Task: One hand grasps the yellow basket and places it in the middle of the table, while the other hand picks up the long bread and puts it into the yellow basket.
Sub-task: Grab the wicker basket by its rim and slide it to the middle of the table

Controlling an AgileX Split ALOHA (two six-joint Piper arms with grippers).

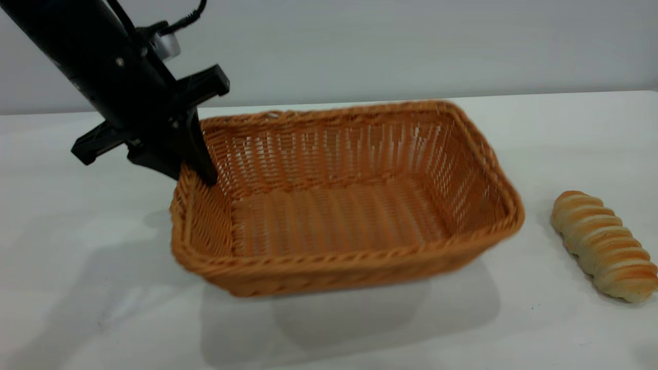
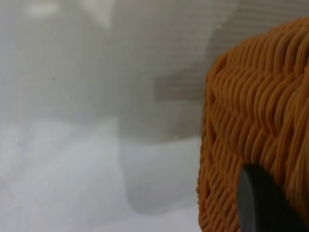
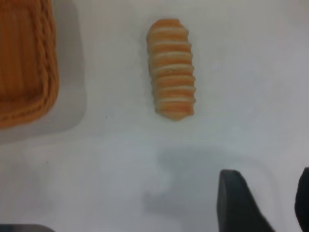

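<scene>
The yellow basket is in the middle of the table, empty, with a wide shadow under it. My left gripper is shut on its rear left rim, one finger inside the wall and one outside. In the left wrist view one dark finger presses on the woven wall. The long bread lies on the table to the right of the basket, apart from it. My right gripper is open and empty above bare table, short of the bread; it does not show in the exterior view.
A corner of the basket shows in the right wrist view, a short gap from the bread. A plain grey wall stands behind the table's far edge.
</scene>
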